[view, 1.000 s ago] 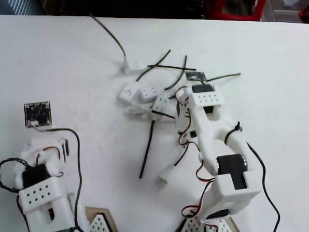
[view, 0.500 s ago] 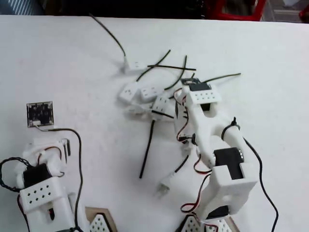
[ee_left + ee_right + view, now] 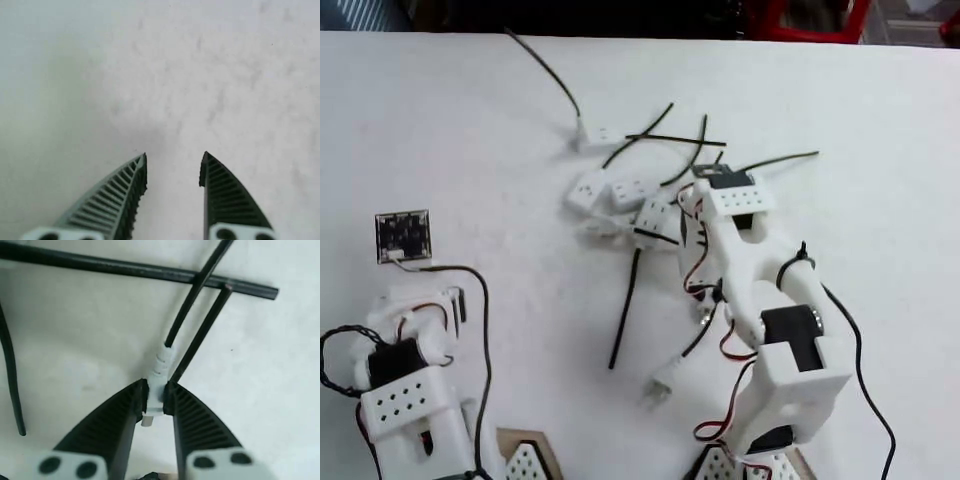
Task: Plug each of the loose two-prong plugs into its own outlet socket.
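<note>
High view: the sockets [image 3: 632,188] lie in a loose white cluster just toward 12 o'clock of the table's [image 3: 460,110] centre, with black cords [image 3: 628,310] crossing over and around them. The right arm [image 3: 760,300] stretches from 5 o'clock to the cluster's 3 o'clock edge. Its wrist hangs over the cords and hides the claw beneath. It is most likely there because the plug it wants lies among those cords, close to the sockets. A spare plug [image 3: 658,383] lies alone toward 6 o'clock, well apart from any socket, so its turn has not yet come. The left arm [image 3: 405,380] is folded at 8 o'clock, well apart from the cluster, probably parked to leave room.

Left wrist view: the left claw [image 3: 174,157] has its fingers apart with nothing between them, pointed at bare table, as suits an arm that waits.

Right wrist view: the right claw [image 3: 156,387] is clamped on a plug [image 3: 161,365], its ribbed fingers pinching the white body from both sides. The plug's cord leads away from the fingertips and runs in among the other cords. A small grey tip shows between the fingers on the wrist side; it may be a prong, though that is unclear. If so, the plug would need turning before it could meet a socket. Whether the plug is lifted or resting on the table cannot be told.
</note>
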